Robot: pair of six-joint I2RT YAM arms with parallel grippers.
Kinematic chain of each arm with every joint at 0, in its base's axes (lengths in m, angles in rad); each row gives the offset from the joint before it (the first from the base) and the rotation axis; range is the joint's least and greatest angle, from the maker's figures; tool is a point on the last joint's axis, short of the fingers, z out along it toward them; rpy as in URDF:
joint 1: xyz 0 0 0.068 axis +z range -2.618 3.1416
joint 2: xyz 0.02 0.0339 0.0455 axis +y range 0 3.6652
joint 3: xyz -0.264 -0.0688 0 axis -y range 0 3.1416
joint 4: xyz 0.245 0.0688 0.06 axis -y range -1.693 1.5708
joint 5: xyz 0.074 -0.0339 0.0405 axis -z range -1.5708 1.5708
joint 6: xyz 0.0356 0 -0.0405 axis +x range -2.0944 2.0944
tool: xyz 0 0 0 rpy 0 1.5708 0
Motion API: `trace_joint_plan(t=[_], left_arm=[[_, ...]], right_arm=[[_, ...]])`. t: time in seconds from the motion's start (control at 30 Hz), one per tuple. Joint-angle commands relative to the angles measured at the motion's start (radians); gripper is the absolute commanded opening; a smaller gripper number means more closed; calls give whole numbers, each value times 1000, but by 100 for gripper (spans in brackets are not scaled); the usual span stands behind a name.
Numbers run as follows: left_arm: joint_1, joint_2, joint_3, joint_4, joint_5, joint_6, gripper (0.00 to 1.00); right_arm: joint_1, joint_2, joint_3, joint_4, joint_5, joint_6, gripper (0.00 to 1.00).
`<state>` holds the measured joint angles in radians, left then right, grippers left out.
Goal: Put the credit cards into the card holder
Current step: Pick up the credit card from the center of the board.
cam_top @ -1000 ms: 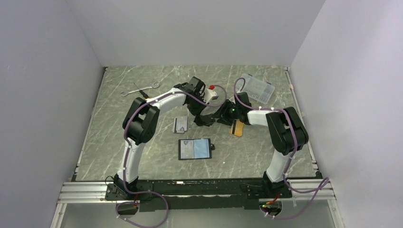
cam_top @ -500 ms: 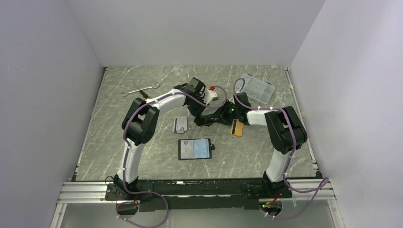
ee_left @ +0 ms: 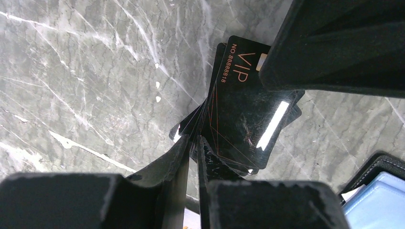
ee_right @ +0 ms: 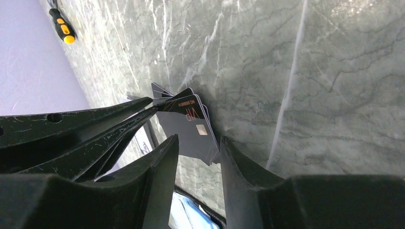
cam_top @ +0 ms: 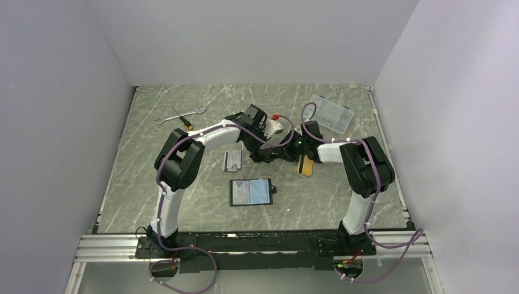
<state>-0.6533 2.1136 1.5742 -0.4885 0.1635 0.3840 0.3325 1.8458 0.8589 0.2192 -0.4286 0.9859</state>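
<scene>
My left gripper [ee_left: 192,141] is shut on a fanned stack of black cards [ee_left: 239,114] printed "VIP", held on edge just above the marble table. My right gripper [ee_right: 198,139] is open, its fingers either side of the stack's far end [ee_right: 188,129]; one of its fingers [ee_left: 334,43] covers the cards' top corner. In the top view both grippers meet at mid-table [cam_top: 272,150]. An orange-tan card with a black stripe [cam_top: 305,165] lies right of them. The card holder [cam_top: 250,192] lies open and flat, pale blue inside, nearer the arms; its corner shows in the left wrist view [ee_left: 379,191].
A pale card [cam_top: 232,160] lies left of the grippers. A wrench [cam_top: 179,114] and a screwdriver [cam_top: 182,120] lie at the back left, a clear compartment box [cam_top: 332,114] at the back right. A small white part with a red tip [cam_top: 273,124] sits on my left wrist.
My right gripper has barely moved and straddles the cards. My left wrist has shifted slightly right. The items on the table have not moved.
</scene>
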Motion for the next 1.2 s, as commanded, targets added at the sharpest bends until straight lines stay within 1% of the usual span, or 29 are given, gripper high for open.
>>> trace_joint_plan(t=[0.0,0.17,0.3,0.5,0.73,0.87,1.17], left_arm=[[-18,-3,-49,-39,0,2,17],[-18,0,-51,-47,22,-16,17],[-18,11,-39,-57,48,-34,17],[-17,12,-34,-61,65,-44,17],[-8,8,-39,-61,80,-55,16],[2,11,-29,-69,103,-66,17],[38,24,-19,-86,194,-92,17]], right_arm=[[10,7,-32,45,3,34,37],[11,-37,-59,111,-26,65,27],[13,-55,-59,142,-48,86,26],[16,-77,-62,203,-81,124,25],[24,-90,-45,214,-98,131,29],[32,-63,-65,308,-135,171,30],[52,77,-83,564,-195,298,30]])
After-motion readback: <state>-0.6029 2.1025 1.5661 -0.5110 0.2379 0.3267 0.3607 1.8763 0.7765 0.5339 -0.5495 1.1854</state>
